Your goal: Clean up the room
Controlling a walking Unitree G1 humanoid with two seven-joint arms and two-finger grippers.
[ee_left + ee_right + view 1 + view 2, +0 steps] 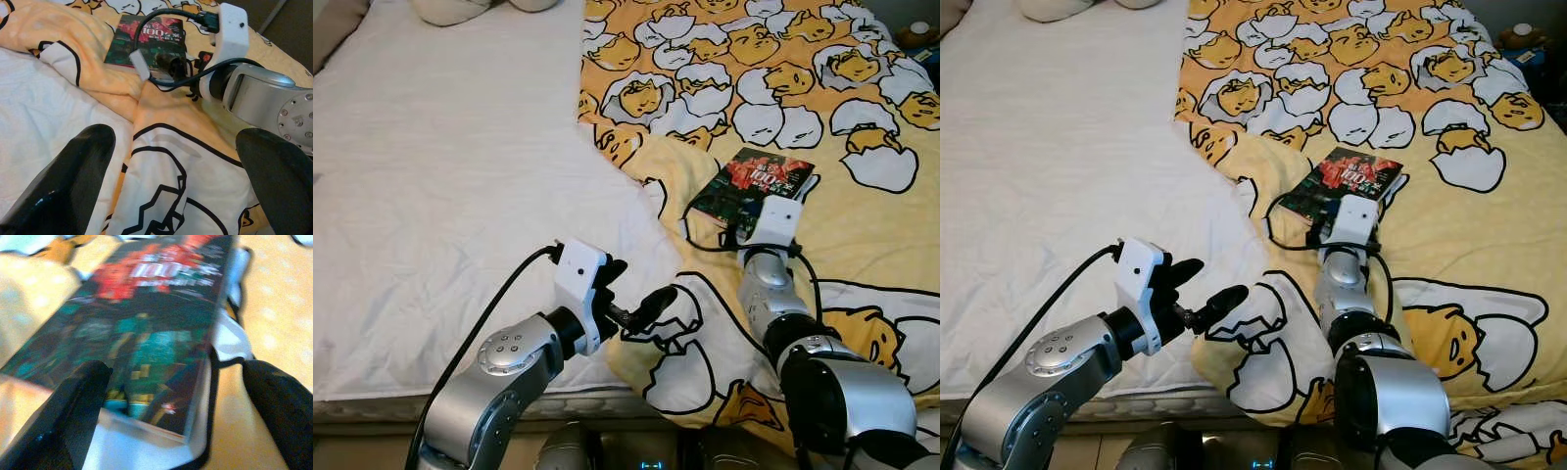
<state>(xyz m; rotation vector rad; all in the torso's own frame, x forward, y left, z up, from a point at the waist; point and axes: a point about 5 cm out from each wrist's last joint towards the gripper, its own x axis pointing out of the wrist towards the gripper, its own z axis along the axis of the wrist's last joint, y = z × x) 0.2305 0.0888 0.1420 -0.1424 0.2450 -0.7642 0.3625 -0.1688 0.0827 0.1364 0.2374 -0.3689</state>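
Lying flat on the yellow blanket [862, 245], far right: a book [751, 184]. Right tool [171, 396] spread wide at its near edge, gripping nothing. Left tool [631, 294] open, empty, above blanket edge.

We can read only a large "100" in pale figures on the red-and-dark cover of the book [146, 41]; the smaller print beneath it is too blurred.

Bright, even light; blurred right wrist view.
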